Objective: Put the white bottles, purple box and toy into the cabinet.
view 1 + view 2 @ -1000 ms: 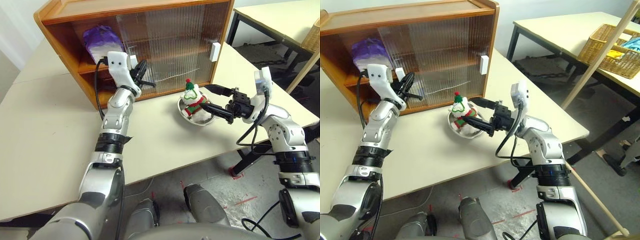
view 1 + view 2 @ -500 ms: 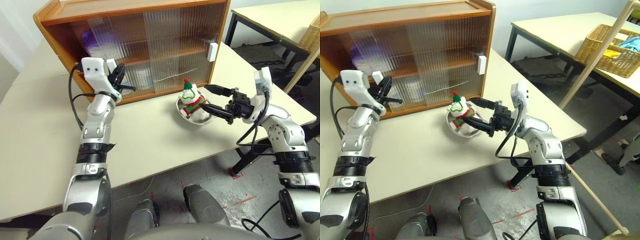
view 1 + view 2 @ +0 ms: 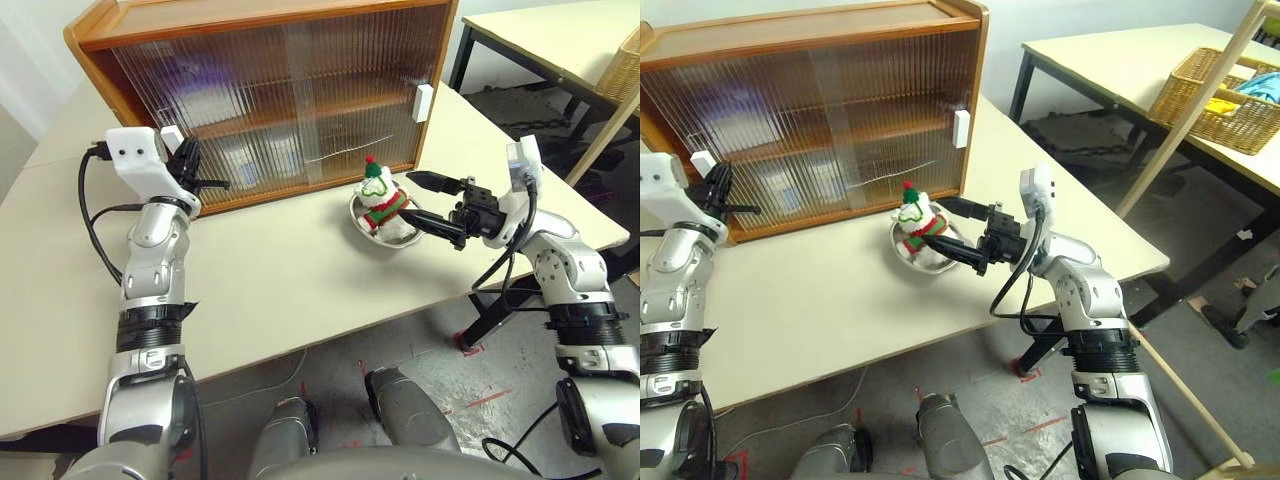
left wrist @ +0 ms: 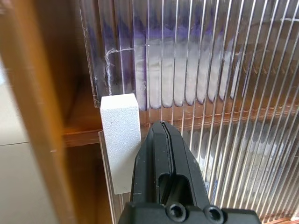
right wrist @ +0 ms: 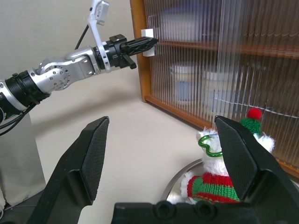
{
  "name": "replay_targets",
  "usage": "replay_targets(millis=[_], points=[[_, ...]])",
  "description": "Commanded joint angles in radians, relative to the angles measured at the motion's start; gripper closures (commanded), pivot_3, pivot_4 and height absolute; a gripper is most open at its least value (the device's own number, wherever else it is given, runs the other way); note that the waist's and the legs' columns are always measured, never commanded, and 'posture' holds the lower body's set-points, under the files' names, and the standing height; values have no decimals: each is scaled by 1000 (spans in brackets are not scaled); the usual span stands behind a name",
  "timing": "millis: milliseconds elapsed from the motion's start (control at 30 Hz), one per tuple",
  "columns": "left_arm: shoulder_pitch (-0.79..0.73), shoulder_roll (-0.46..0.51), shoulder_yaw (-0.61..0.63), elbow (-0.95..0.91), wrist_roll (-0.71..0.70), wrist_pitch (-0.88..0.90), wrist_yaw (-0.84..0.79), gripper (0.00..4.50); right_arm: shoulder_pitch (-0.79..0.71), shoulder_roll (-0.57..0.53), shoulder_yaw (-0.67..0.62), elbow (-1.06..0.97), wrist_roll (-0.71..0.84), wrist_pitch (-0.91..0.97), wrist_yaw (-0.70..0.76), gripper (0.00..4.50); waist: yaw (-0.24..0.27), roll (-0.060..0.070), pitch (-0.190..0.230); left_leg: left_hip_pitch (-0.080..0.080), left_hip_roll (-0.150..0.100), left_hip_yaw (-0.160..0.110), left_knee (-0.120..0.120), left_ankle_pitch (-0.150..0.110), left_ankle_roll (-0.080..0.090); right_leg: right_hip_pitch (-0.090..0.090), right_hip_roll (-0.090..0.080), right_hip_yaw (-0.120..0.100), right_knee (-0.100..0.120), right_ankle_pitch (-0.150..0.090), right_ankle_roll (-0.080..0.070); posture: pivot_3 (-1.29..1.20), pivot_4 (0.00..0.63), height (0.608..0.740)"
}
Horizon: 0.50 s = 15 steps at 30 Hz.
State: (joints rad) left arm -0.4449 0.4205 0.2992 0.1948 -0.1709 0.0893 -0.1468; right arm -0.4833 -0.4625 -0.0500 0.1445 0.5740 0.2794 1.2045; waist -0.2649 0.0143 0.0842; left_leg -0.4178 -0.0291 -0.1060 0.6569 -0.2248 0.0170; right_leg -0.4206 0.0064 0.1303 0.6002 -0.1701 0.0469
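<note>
With the cabinet (image 3: 270,95) doors drawn nearly shut, the closed left hand (image 3: 205,182) presses the white handle (image 4: 120,140) at nine o'clock while the wide-open right hand (image 3: 432,198) brackets the toy (image 3: 383,200) in its bowl (image 3: 392,238), risking a knock-over or shelving blocked.

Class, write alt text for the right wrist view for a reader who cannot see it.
The open right gripper frames the toy, which sits in a steel bowl on the table. Behind it stands the cabinet with its ribbed doors nearly closed. The shut left gripper rests against a white door handle at the cabinet's edge.
</note>
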Motion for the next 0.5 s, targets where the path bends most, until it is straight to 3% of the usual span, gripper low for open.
replay_targets(millis=[33, 500], points=[[37, 33, 52, -8, -5, 20, 18, 4469, -8, 3, 13, 18, -15, -8, 10, 0, 0, 0, 0, 0, 0, 0, 0, 0, 0, 0, 0, 0, 0, 0, -1, -248, 84, 740], [99, 71, 101, -43, -29, 28, 36, 4469, -19, -2, 9, 30, -17, -11, 21, 0, -1, 0, 0, 2, 5, -3, 0, -1, -2, -5, 4, 0, 4, 6, -9, -249, 78, 740]])
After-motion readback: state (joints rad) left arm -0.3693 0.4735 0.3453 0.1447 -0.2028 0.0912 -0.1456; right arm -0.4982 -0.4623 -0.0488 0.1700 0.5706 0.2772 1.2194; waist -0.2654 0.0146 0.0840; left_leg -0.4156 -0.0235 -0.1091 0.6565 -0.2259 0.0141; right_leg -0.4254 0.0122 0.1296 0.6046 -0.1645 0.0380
